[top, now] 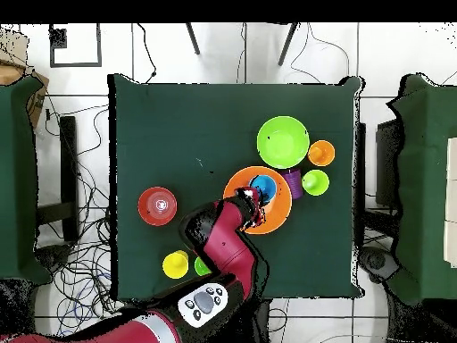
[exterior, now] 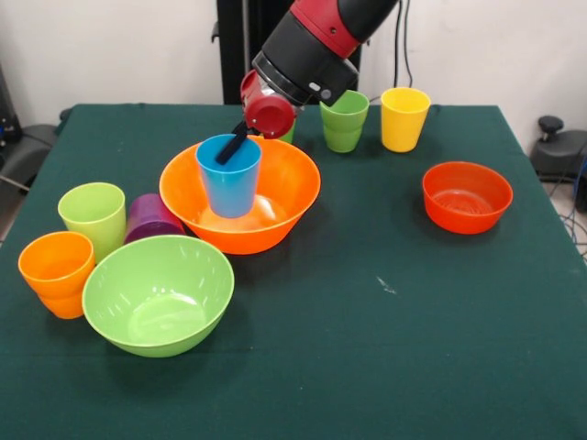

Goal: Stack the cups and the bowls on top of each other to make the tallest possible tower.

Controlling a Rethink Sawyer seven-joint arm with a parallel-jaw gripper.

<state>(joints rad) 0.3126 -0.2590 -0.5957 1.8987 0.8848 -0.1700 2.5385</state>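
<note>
A blue cup [exterior: 228, 176] stands upright inside the large orange bowl [exterior: 295, 188] at the table's middle. My gripper [exterior: 235, 147] comes down from above and is at the cup's far rim, with one black finger [exterior: 231, 149] inside the cup; it looks shut on the rim. Overhead, the gripper [top: 255, 198] is over the orange bowl [top: 282, 211] beside the blue cup [top: 264, 187]. The lime-green bowl [exterior: 183, 335], the lime cup [exterior: 92, 215], the purple cup [exterior: 151, 218] and the orange cup [exterior: 57, 272] cluster at the near left. I cannot tell whether the blue cup rests on the bowl's floor.
A darker green cup [exterior: 344, 120] and a yellow cup [exterior: 404, 118] stand at the far side, right of the arm. The small red-orange bowl [exterior: 467, 197] sits alone at the right. Overhead, cables lie on the floor around the table.
</note>
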